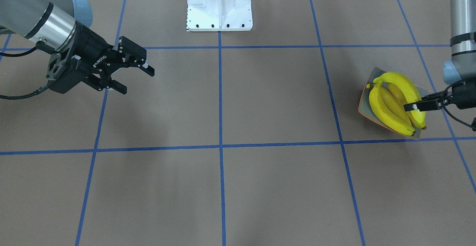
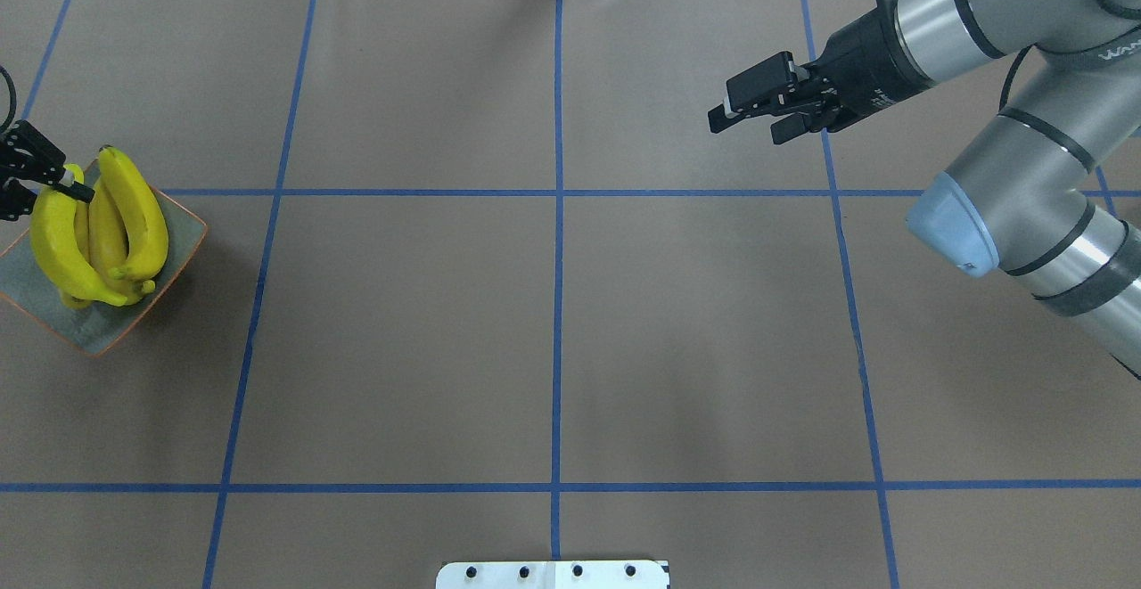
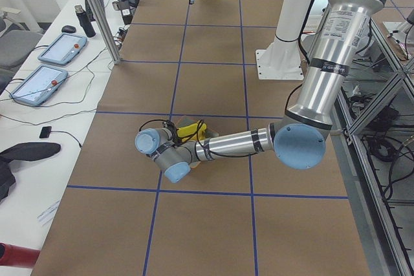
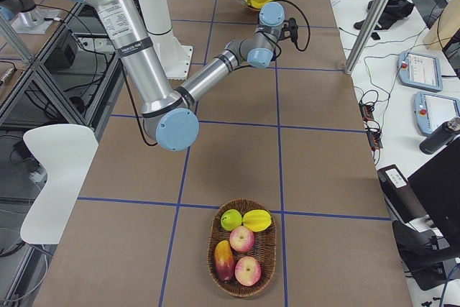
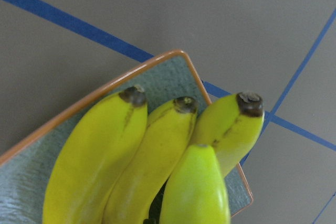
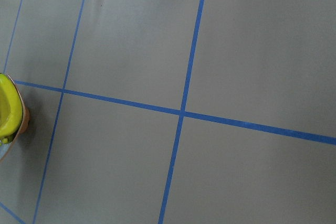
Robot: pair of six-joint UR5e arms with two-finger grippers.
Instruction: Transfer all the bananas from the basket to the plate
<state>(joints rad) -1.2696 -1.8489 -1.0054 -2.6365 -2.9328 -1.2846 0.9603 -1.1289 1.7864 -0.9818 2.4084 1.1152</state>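
Note:
Four yellow bananas [image 1: 394, 104] lie side by side on the square grey-green plate [image 1: 364, 104] with an orange rim. In the overhead view the bananas [image 2: 98, 233] and the plate [image 2: 89, 329] are at the far left. My left gripper [image 2: 40, 192] is closed on one of the bananas. The left wrist view shows the bananas' [image 5: 131, 156] dark tips on the plate [image 5: 173, 77]. My right gripper [image 2: 758, 118] is open and empty, in the air far from the plate. The wicker basket [image 4: 213, 244] holds other fruit and no banana.
The robot's white base [image 1: 219, 6] stands at the table's middle edge. The basket with apples and other fruit sits at the table's end on my right side. Blue tape lines cross the brown table. Tablets and cables lie on a side table [image 3: 52, 75].

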